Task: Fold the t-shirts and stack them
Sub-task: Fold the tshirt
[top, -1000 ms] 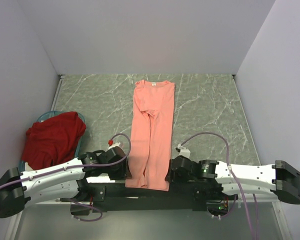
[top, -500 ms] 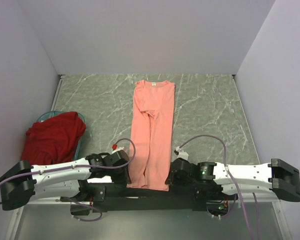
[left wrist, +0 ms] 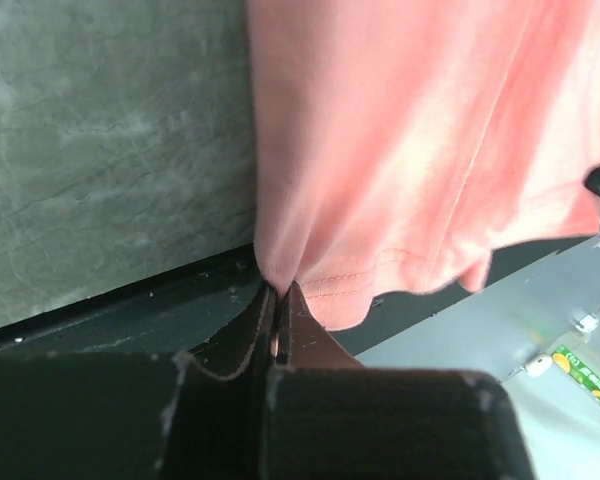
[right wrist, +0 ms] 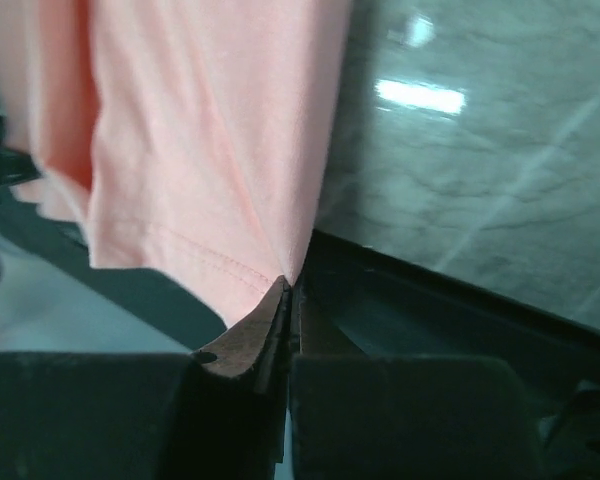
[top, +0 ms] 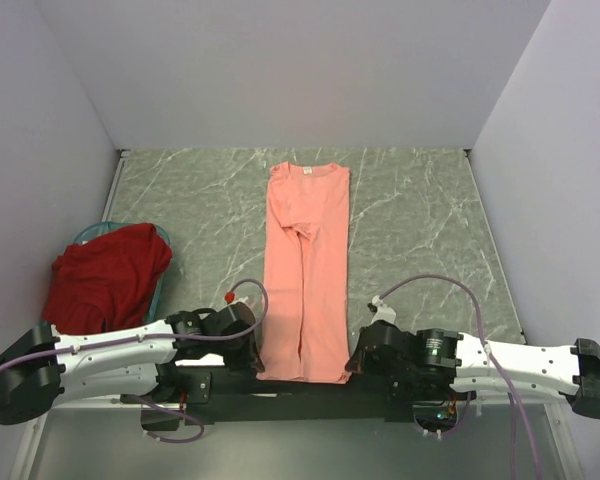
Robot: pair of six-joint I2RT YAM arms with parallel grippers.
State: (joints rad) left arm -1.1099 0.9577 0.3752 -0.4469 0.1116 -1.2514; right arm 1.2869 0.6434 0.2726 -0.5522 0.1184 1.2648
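**Both jaws now closed on the hem corners**

Since a second ago both pairs of fingers have gone from half open to fully pinched, and my right arm has slid toward the bench's near edge. My left gripper [left wrist: 277,300] clamps the near-left hem corner of the salmon-pink t-shirt [top: 305,270]; my right gripper [right wrist: 290,290] clamps the near-right corner. That shirt lies lengthwise down the centre of the bench [top: 410,210], collar toward the far edge. The dark red t-shirt [top: 105,275] is heaped on the teal basket [top: 92,233] at the left edge.
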